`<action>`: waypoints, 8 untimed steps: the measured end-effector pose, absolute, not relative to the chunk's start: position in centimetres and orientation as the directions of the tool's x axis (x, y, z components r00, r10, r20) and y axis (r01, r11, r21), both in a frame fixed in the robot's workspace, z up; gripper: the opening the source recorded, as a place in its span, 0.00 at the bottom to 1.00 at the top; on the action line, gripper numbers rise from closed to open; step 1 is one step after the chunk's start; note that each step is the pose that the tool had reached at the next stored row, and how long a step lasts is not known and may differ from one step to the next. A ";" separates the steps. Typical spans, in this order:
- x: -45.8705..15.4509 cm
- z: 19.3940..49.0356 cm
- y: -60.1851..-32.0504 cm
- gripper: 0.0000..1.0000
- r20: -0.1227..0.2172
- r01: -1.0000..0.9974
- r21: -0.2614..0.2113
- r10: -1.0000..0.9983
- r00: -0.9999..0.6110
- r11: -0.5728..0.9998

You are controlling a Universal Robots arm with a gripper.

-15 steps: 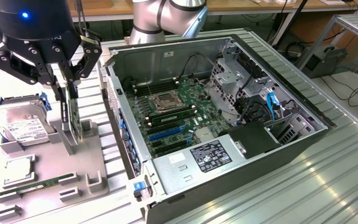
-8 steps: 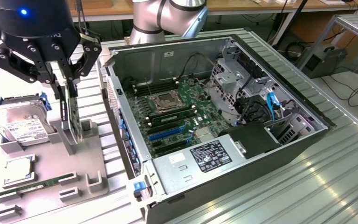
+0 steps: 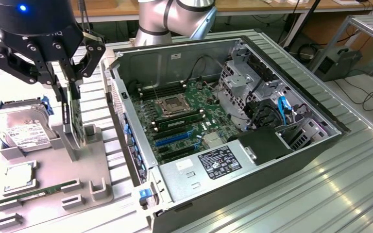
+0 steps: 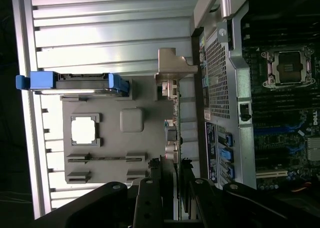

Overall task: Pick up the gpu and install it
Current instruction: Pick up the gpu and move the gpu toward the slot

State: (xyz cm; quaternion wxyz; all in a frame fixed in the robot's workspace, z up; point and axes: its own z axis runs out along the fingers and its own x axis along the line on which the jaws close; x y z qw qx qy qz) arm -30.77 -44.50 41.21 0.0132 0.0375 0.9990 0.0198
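Angular black claw (image 3: 69,92) over thin, flat, dark gpu (image 3: 72,124), standing upright.

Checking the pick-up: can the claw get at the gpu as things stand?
Probably yes: the claw already grips the top edge of the gpu, upright in its grey stand, with nothing between them.

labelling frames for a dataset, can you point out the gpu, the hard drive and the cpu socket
gpu (image 3: 74,122), exterior view, dark edge of the upright card
hard drive (image 3: 23,130), exterior view, white label on its top face
cpu socket (image 3: 174,105), exterior view, centre of its metal frame
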 end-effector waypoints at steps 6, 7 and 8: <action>-30.8 41.4 -44.5 0.27 -0.025 0.074 0.041 0.075 -0.997 0.996; -30.8 41.4 -44.5 0.27 -0.025 0.074 0.040 0.076 -0.997 0.996; -30.8 41.4 -44.5 0.27 -0.025 0.074 0.040 0.076 -0.997 0.996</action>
